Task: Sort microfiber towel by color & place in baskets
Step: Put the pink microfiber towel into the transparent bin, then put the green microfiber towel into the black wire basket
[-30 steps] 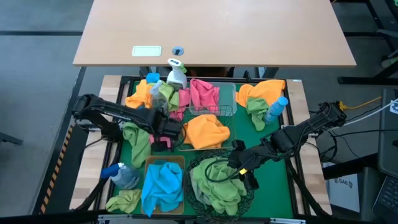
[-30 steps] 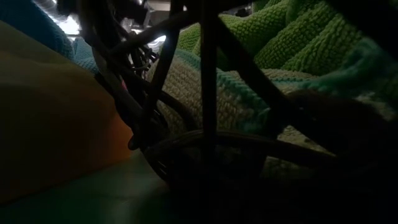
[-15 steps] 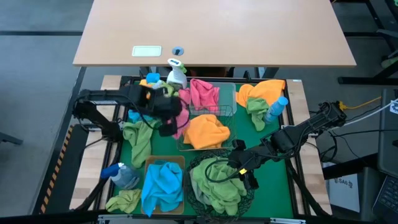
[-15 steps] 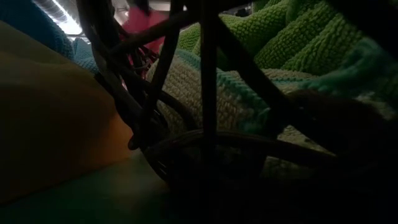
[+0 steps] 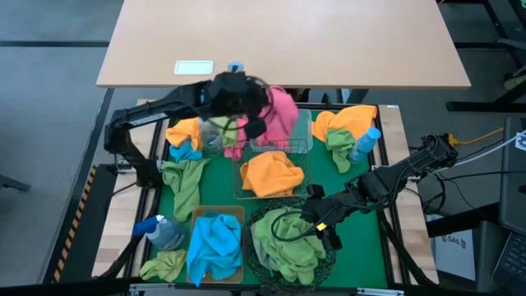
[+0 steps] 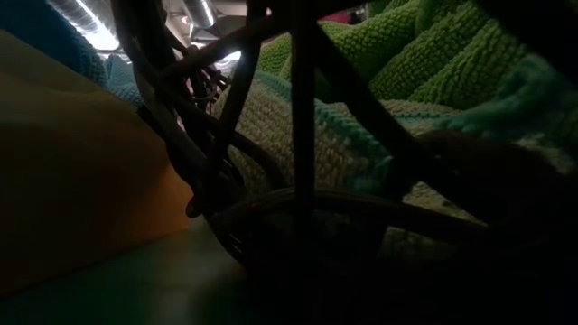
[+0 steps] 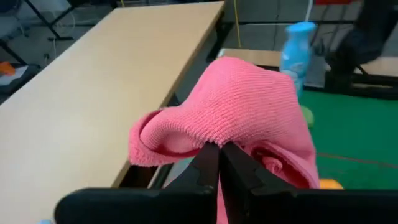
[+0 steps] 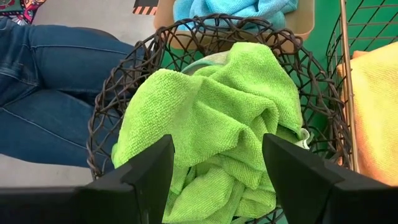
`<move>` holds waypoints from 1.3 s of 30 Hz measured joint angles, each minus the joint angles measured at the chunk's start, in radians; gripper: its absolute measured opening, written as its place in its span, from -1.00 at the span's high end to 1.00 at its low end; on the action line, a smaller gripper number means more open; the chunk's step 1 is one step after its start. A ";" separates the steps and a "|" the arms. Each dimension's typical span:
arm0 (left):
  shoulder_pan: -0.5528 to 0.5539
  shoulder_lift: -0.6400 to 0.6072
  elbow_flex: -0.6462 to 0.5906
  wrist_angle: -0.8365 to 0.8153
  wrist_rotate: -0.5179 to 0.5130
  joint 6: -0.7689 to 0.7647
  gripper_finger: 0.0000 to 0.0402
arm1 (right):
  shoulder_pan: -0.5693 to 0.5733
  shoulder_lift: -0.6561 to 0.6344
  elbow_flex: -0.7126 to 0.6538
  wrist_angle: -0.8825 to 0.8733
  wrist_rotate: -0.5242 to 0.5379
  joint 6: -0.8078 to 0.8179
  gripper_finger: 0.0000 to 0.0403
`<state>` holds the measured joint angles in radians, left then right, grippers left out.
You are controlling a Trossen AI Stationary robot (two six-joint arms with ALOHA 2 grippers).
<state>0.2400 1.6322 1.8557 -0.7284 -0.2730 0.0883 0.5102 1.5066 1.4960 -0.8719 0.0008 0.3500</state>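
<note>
My left gripper (image 5: 258,112) is raised over the far part of the table and shut on a pink towel (image 5: 281,108), above the clear basket (image 5: 302,130) that holds pink towels. My right gripper (image 8: 214,163) hangs open over the round black basket (image 5: 265,220), which is full of green towels (image 8: 211,106); it touches nothing. An orange towel (image 5: 272,173) lies in the wire basket (image 5: 238,187). A blue towel (image 5: 214,247) fills the tan bin (image 5: 197,215). The low view shows the black basket's wires (image 6: 302,108) and green cloth up close. My left gripper pinches a bunched fold of the pink towel (image 7: 214,138) between its two shut fingertips (image 7: 231,163). The cloth bulges out past the fingertips and hangs below them. Whether its lower end touches the pink towels in the basket underneath does not show.
Loose towels lie on the green mat: orange (image 5: 353,119) and green (image 5: 339,148) at far right, orange (image 5: 182,131), blue (image 5: 186,153) and green (image 5: 186,182) at left, green (image 5: 163,265) near left. Blue spray bottles (image 5: 365,141) (image 5: 161,231) stand about. A person's leg in jeans (image 8: 43,81) is beside the black basket.
My left gripper has risen from the middle of the mat beside the wire basket and swung toward the far edge and slightly right, carrying the pink towel up with it. The towel now hangs over the far clear basket. My right arm has kept still.
</note>
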 joint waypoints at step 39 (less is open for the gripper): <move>0.150 0.247 0.000 -0.084 0.075 -0.036 0.47 | -0.447 -0.012 0.192 -0.595 0.435 -0.364 -0.21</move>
<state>0.3903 1.8789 1.8553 -0.8125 -0.1984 0.0520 0.0627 1.4944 1.6880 -1.4665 0.4360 -0.0135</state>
